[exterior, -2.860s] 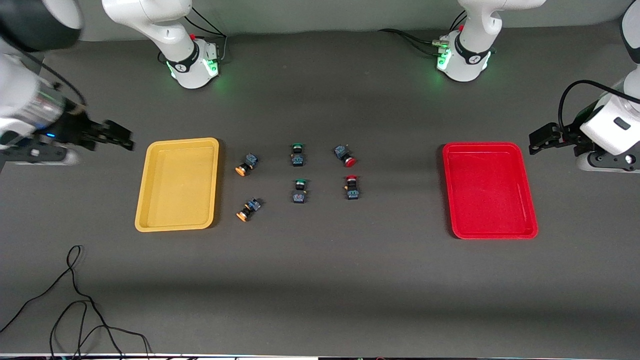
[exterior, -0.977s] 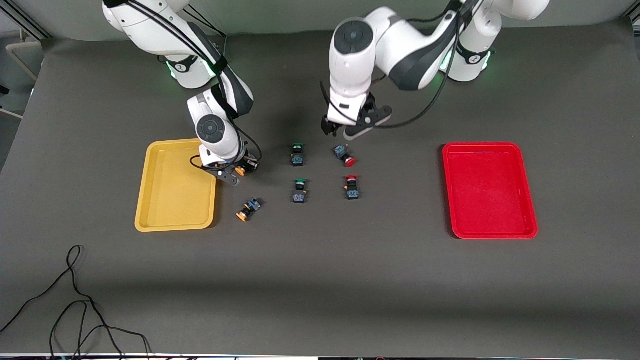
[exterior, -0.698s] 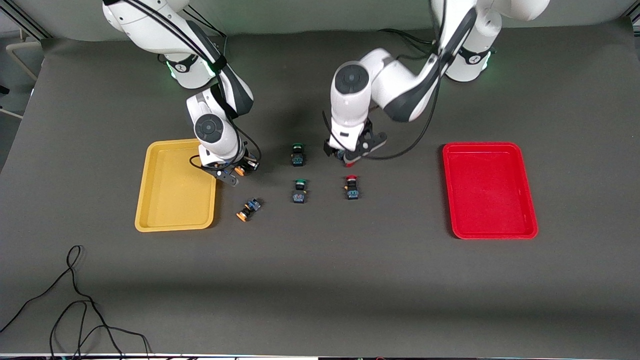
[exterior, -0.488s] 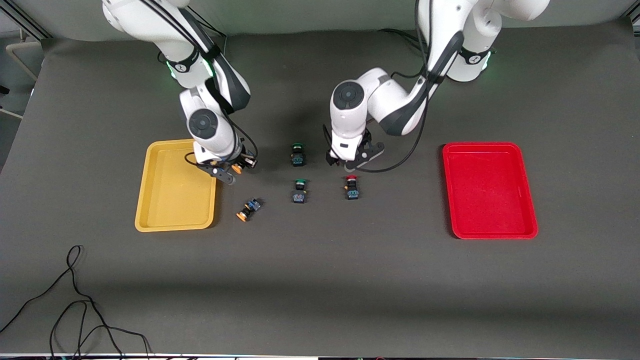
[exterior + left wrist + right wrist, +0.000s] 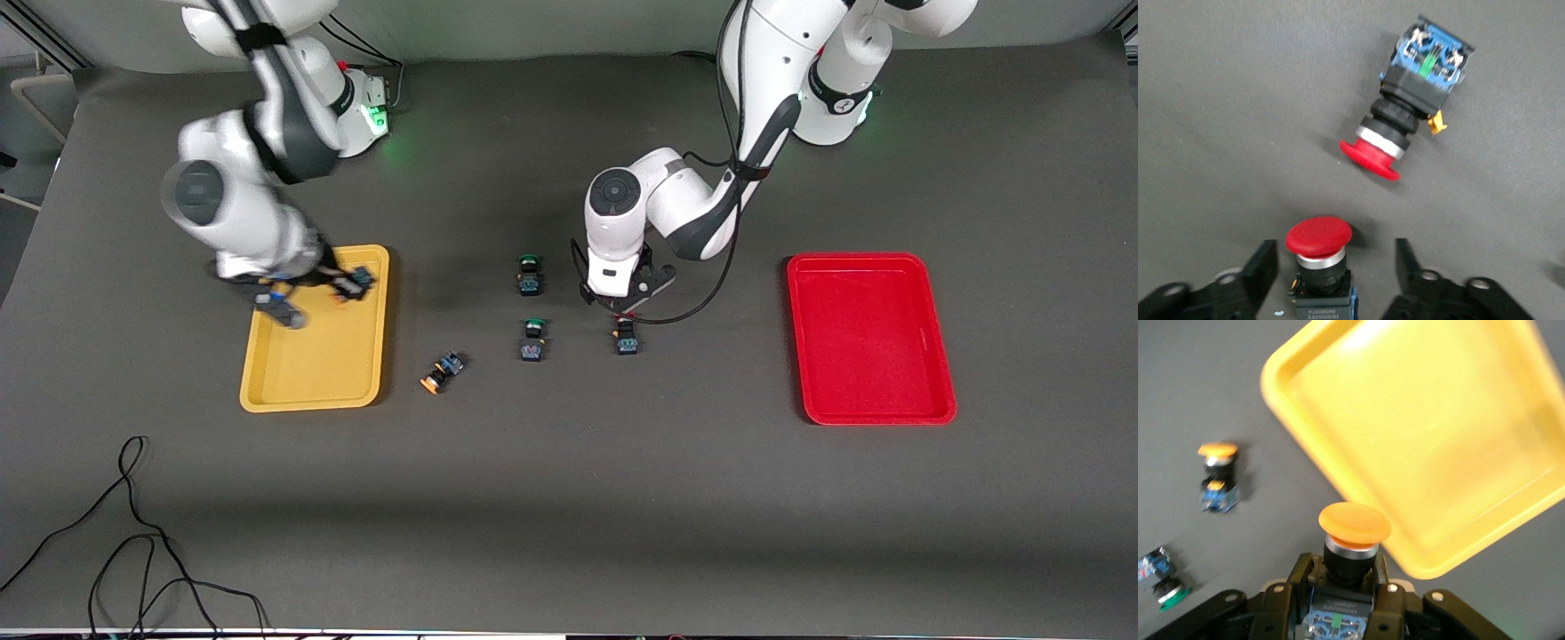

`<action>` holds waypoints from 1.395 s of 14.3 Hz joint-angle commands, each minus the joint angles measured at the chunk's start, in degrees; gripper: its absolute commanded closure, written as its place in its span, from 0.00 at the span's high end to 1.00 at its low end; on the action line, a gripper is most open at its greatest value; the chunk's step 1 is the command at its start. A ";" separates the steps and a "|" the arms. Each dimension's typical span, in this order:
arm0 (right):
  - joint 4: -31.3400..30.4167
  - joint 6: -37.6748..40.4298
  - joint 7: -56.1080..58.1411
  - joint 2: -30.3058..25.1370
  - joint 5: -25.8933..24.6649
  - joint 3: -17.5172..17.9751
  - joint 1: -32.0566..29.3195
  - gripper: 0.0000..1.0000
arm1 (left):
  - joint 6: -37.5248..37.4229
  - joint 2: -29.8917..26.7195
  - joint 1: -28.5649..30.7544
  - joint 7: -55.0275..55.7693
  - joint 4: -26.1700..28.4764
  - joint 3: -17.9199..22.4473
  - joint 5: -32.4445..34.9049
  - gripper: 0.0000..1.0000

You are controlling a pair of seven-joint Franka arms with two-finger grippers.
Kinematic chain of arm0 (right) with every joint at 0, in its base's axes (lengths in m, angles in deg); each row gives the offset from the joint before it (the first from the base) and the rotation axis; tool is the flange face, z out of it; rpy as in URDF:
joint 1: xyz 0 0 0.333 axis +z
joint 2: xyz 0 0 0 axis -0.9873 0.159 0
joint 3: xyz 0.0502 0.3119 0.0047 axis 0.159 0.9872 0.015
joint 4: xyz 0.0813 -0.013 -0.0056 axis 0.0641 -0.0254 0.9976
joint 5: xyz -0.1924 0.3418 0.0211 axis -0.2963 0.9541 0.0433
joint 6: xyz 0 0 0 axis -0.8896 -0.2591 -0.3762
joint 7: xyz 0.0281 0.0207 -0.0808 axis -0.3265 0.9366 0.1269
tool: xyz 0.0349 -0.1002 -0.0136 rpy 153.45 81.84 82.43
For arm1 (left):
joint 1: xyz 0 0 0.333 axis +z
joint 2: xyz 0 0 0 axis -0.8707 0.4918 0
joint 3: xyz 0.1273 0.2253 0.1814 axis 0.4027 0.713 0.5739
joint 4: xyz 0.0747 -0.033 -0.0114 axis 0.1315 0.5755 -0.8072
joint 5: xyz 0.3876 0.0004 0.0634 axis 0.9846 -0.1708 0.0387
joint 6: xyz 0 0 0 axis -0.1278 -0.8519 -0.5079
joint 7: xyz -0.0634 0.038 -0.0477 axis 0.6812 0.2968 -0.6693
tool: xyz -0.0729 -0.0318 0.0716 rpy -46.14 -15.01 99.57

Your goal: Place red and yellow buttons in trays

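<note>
A dark grey table (image 5: 569,498) carries two shallow trays, well apart. The red tray (image 5: 869,267) lies toward the left arm's end, its floor bare. The yellow tray (image 5: 311,396) lies toward the right arm's end; no button rests on its floor.

The right gripper (image 5: 342,286) hangs over the yellow tray's upper part, its fingers pinched on the black-and-blue body of an orange-yellow button (image 5: 1354,523), cap pointing outward. In the right wrist view that cap sits over the tray's rim.

The left gripper (image 5: 622,300) is low over the middle of the table, at the red button farther from the camera. In the left wrist view its black fingers (image 5: 1257,267) stand spread on either side of one red button (image 5: 1319,237), with grey table showing in the gaps; they do not touch it. The other red button (image 5: 1395,130) lies on its side just past it, blue end away from the gripper. In the front view the gripper hides part of this pair.

A second orange-yellow button (image 5: 441,371) lies tilted on the table, near the yellow tray's corner nearest the camera. Two green-capped switches (image 5: 530,274) sit between it and the left gripper, one nearer the camera than the other.

A black cable (image 5: 133,533) trails across the table's near corner.
</note>
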 commanded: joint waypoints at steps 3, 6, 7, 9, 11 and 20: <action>-5.05 -0.79 5.44 -1.30 1.14 -0.04 -5.90 0.13 | 0.48 0.58 -0.92 3.43 -0.48 0.38 1.28 0.06; -13.47 -11.74 8.62 0.45 1.14 -0.04 -7.94 0.14 | -2.75 -0.99 -0.57 3.08 -3.11 0.38 1.19 0.03; -15.59 -15.87 8.62 2.11 1.14 -0.04 -7.94 0.14 | -6.17 -2.57 -0.31 2.64 -4.42 0.29 1.10 0.03; -17.37 -22.13 8.88 6.15 1.14 -0.04 -7.94 0.16 | -13.55 -5.73 0.39 -0.93 -8.55 0.20 -0.12 0.00; -17.37 -23.91 9.32 8.89 1.14 -0.04 -7.94 0.16 | -19.53 -9.85 2.67 -15.55 -9.80 0.20 -5.11 0.00; -16.06 -22.52 10.03 5.92 1.14 -0.12 -7.85 1.00 | -36.09 -21.83 28.67 -66.32 -4.28 0.73 -9.19 0.00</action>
